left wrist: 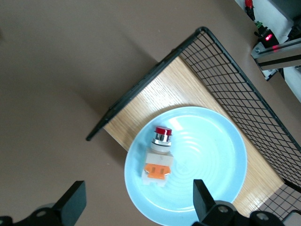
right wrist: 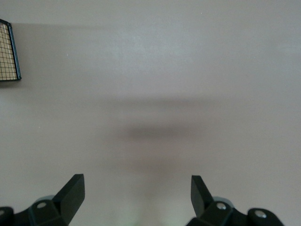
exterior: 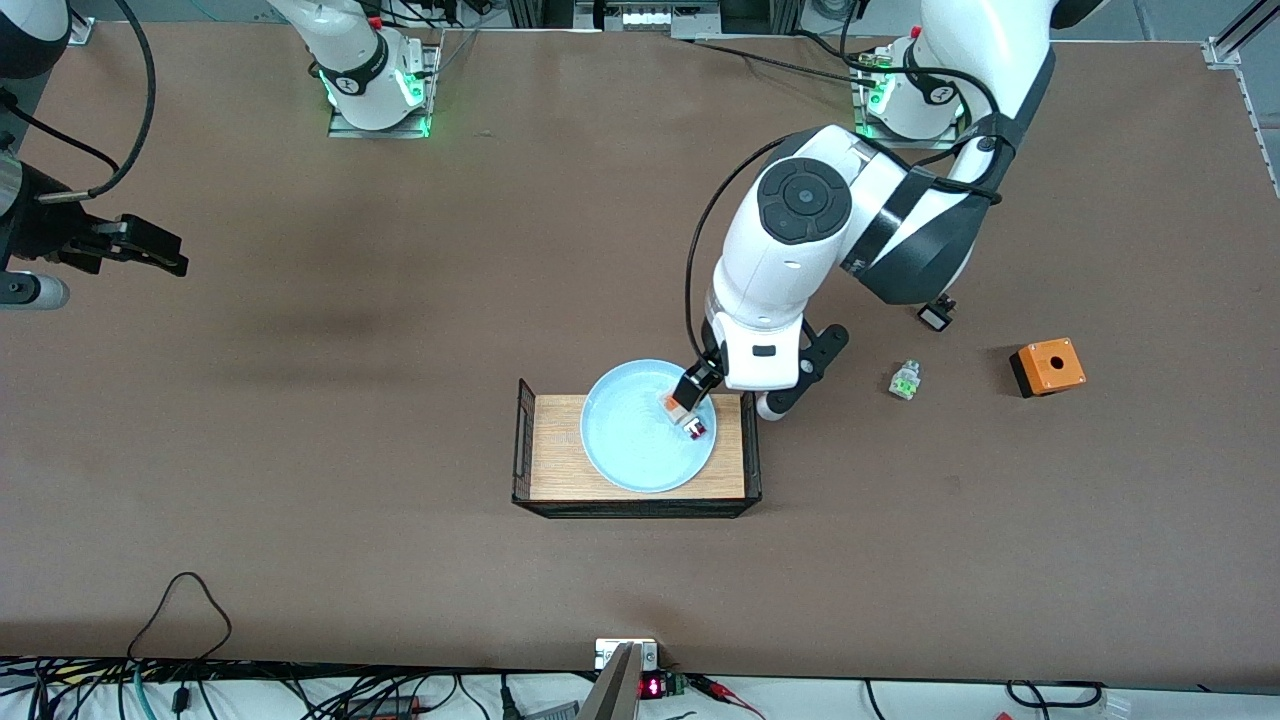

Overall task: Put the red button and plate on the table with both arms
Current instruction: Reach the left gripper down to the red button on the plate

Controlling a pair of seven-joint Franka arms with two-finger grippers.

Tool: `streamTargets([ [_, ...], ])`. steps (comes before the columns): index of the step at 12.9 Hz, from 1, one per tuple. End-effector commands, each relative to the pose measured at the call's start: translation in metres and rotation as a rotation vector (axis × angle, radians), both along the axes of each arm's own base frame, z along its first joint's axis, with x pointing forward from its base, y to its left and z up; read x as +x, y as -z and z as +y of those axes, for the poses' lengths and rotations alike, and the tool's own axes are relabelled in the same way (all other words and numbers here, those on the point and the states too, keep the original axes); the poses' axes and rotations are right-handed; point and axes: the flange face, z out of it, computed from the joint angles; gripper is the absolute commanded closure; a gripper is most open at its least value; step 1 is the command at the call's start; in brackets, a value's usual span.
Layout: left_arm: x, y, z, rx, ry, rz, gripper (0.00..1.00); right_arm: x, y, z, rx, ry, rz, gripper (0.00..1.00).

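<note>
Matte brown table [exterior: 300, 480], flat, w/ plenty of bare surface toward the right arm's end. Mid-table sits a small wooden tray [exterior: 552, 450], light grained board w/ black wire-mesh ends. On it lies the plate [exterior: 630, 450]: round, pale blue, glossy, shallow w/ raised rim and faint concentric rings; its rim overhangs the tray's long edge farther from the front cam. The red button [exterior: 690, 420] lies on its side in the plate, near the rim toward the left arm's end: white body, orange block at one end, chrome collar + dark red cap at the other.

Left gripper [exterior: 693, 392] is well up over the plate, right above the button's orange end, jaws spread wide, nothing held; in the left wrist view the button [left wrist: 157, 157] lies between the two black fingers [left wrist: 70, 202], not touching.

Right gripper [exterior: 140, 245] waits over bare table at the right arm's end, jaws apart, empty, well apart from the tray.

Toward the left arm's end, on the table: green-and-clear small part [exterior: 905, 381], orange box w/ a hole [exterior: 1047, 366]
</note>
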Motion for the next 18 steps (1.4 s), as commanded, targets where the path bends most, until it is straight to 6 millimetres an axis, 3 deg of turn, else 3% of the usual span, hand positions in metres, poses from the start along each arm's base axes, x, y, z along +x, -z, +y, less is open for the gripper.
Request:
streamTargets([
  [1,-0.002,0.016,-0.014,-0.015,-0.026,0.004,0.0,-0.003,-0.008,0.001,-0.013,0.008,0.005,0.0],
  [6,-0.015,0.066,-0.043,0.063,0.027,0.02,0.0,-0.004,-0.009,0.002,-0.011,0.007,0.008,0.0],
  [10,-0.006,0.07,-0.045,0.046,0.077,-0.034,0.0,-0.004,-0.009,0.002,-0.013,0.011,0.008,0.0],
  [16,-0.007,0.098,-0.053,0.08,0.122,-0.047,0.0,-0.004,-0.009,0.006,-0.014,-0.001,0.001,0.0],
  [18,-0.004,0.091,-0.055,0.07,0.117,-0.058,0.0,-0.004,-0.009,0.009,-0.016,-0.005,0.001,0.0],
])
